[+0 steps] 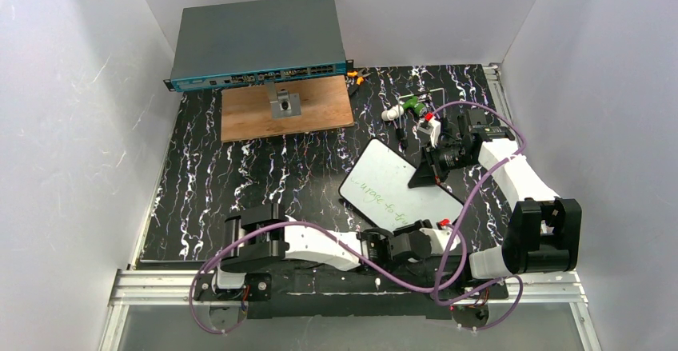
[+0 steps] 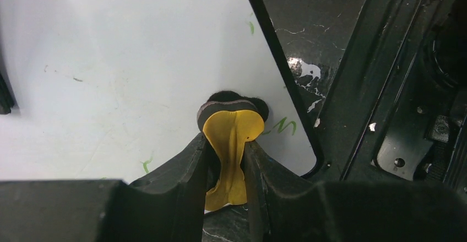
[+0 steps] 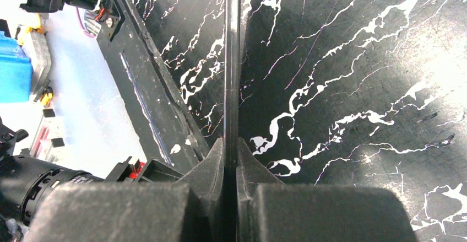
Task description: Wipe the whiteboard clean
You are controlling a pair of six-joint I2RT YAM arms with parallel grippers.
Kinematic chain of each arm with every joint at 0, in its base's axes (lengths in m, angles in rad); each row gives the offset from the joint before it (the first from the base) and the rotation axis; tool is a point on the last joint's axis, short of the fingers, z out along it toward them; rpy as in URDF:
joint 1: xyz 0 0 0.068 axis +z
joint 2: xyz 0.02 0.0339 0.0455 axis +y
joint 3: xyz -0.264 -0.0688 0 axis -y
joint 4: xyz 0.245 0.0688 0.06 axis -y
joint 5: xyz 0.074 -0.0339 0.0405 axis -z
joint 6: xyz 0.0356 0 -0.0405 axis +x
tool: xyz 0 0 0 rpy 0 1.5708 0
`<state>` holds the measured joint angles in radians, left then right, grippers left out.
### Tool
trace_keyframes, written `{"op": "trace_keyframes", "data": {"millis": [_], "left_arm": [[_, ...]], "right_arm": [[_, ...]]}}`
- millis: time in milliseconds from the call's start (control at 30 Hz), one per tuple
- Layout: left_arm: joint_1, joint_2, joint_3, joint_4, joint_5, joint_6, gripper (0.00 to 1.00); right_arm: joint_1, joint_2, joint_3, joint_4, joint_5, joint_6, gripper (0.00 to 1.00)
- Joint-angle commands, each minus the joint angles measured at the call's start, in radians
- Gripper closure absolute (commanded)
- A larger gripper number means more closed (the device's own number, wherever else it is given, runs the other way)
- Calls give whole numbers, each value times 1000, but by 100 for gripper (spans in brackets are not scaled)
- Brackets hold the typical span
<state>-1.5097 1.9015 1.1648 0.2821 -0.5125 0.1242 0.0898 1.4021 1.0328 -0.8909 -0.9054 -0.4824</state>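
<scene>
A grey network switch (image 1: 257, 39) stands just behind a brown wooden board (image 1: 248, 115) on the black marbled mat (image 1: 240, 175).

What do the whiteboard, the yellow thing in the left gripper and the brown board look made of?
The whiteboard: glossy coated surface, glare shows. The yellow thing: matte, probably foam or rubber, dented where pinched; fuzzy tip. The brown board: probably wood, matte, faint grain.
</scene>
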Motion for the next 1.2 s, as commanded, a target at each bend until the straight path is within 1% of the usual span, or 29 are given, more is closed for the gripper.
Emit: {"op": "trace_keyframes", "data": {"millis": [0,67,233,467,667,833,933,1033,1167], "left_arm": [[-12,21,51,3,3,23,100],[-13,24,52,-2,-30,23,100],[7,11,26,4,-186,25,100],[66,-48,-55,12,-258,-10,100],[87,-82,-88,25,-250,-23,100],[66,-100,-90,88,-147,3,100],[24,-73,-52,122,-90,50,100],[-9,-30,10,119,-66,83,100],[-25,29,112,75,-132,111,100]], "right_arm": [[0,-26,26,29,-46,-42,99],[-1,-26,26,28,-46,-43,99],[0,-28,26,28,-47,-43,99],[-1,-31,26,27,-49,-45,99],[0,-32,26,27,-48,-44,99],[-1,-28,27,27,-47,-44,99],[-1,-28,27,28,-47,-43,99],[-1,-26,26,29,-46,-43,99],[0,-26,26,29,-46,-43,99]]}}
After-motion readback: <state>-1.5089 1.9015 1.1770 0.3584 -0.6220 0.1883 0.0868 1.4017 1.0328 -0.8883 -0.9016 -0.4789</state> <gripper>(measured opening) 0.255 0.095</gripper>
